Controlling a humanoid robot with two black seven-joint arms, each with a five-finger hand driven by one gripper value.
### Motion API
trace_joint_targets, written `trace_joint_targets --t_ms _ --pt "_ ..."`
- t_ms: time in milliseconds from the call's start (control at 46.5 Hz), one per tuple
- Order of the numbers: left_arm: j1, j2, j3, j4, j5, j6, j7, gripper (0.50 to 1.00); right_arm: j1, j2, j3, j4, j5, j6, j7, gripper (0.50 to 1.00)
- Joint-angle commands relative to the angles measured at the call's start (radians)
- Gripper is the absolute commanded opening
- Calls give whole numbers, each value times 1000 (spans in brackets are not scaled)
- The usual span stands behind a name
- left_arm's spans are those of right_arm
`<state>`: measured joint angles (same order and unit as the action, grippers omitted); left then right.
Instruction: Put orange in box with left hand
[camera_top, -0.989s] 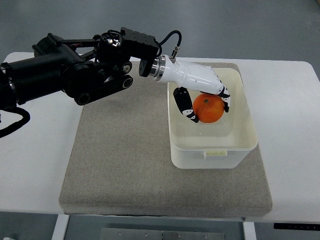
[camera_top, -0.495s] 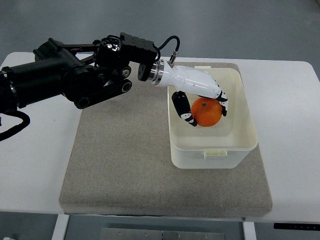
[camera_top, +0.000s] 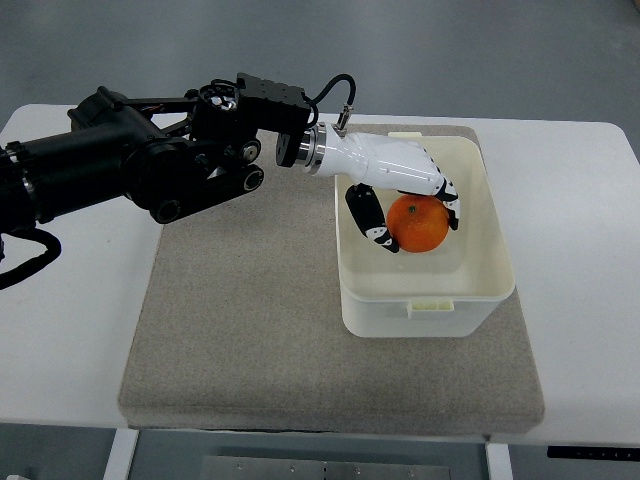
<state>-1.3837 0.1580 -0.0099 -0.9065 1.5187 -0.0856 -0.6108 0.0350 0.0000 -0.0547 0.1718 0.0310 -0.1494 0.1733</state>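
The orange (camera_top: 418, 224) is inside the cream plastic box (camera_top: 493, 290), which stands on the grey mat. My left hand (camera_top: 410, 205), white with black fingertips, reaches over the box's left rim and is shut on the orange, thumb on its left side, fingers over its top and right. I cannot tell whether the orange touches the box floor. The black left arm (camera_top: 150, 160) comes in from the picture's left. The right arm is out of view.
The grey mat (camera_top: 240, 320) covers most of the white table (camera_top: 580, 220). The box stands on the mat's right half. Open mat lies left of and in front of the box.
My left hand and the orange have shifted slightly down the picture and sit a bit lower inside the box. The grip on the orange is unchanged.
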Motion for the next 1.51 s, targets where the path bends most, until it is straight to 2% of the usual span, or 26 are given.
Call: trace_joint_targets --t_ms 0,43,86,129,194,301,989,1484 --pt "2 0 1 0 3 4 0 731 0 0 1 0 0 -1 0 926" --pt "2 0 1 0 3 4 0 735 0 0 -1 0 0 -1 0 926" --pt "2 0 1 0 3 4 0 760 0 0 -1 0 1 1 0 926" --pt "3 0 1 0 0 4 0 805 0 0 1 0 0 1 0 926" --pt "6 0 -1 -2 -3 4 0 906 0 0 1 0 0 -1 0 926" --pt "17 0 -1 -2 -5 4 0 990 0 0 -1 0 0 1 0 926" --pt "18 0 -15 3 -6 4 0 992 0 0 -1 0 1 1 0 926" --pt "2 17 -140 167 -66 30 0 992 0 0 -1 0 0 -1 0 926"
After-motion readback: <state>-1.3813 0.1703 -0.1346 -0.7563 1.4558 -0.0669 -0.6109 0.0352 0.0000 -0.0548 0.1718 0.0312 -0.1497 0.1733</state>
